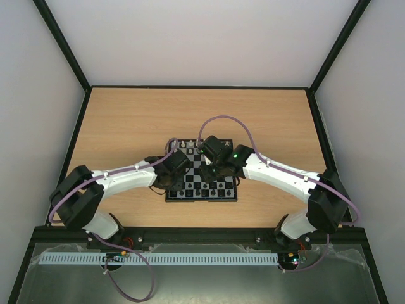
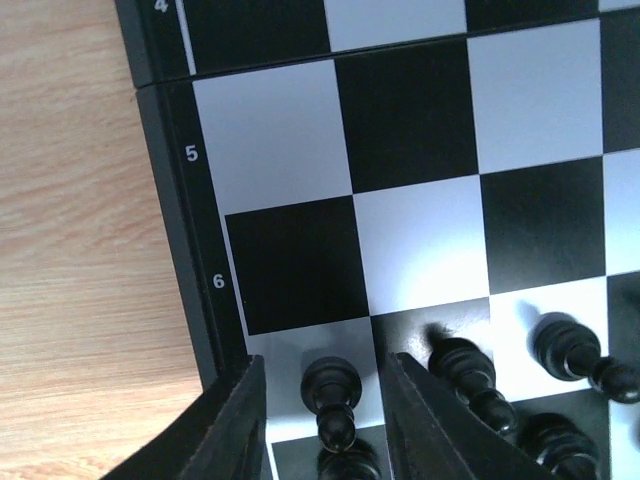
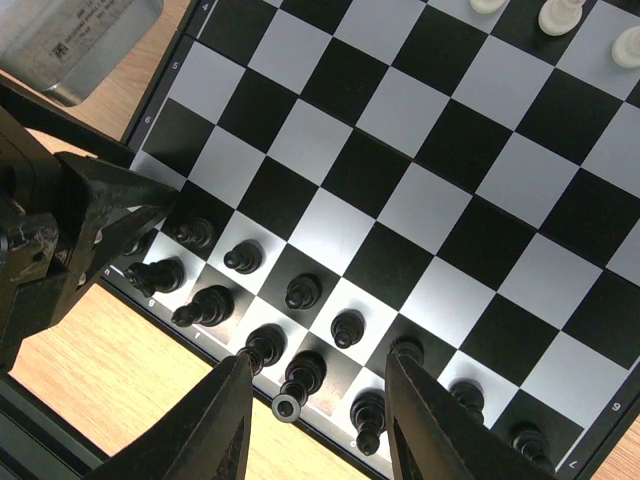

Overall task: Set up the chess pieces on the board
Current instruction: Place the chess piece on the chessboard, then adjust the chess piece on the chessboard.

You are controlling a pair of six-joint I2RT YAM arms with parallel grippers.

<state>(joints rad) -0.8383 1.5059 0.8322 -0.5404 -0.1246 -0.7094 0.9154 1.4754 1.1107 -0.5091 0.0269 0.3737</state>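
Note:
The board point(image 1: 190, 197) lies mid-table under both grippers. In the left wrist view my left gripper point(image 2: 322, 365) stands open around one black pawn point(image 2: 330, 388). The pawn stands upright on a pale square in the board's point(image 2: 410, 110) edge column, with a gap to each finger. More black chess pieces point(image 2: 462, 368) stand beside it. My right gripper point(image 3: 318, 358) hangs open above two rows of black pieces point(image 3: 302, 291) at the near edge of the board point(image 3: 400, 130), holding nothing. White pieces point(image 3: 558, 14) stand at the far edge.
Bare wooden table point(image 1: 126, 120) surrounds the board, ringed by a black frame and pale walls. My left arm's fingers point(image 3: 110, 205) reach in over the board's corner in the right wrist view. The two wrists point(image 1: 190, 163) sit close together over the board.

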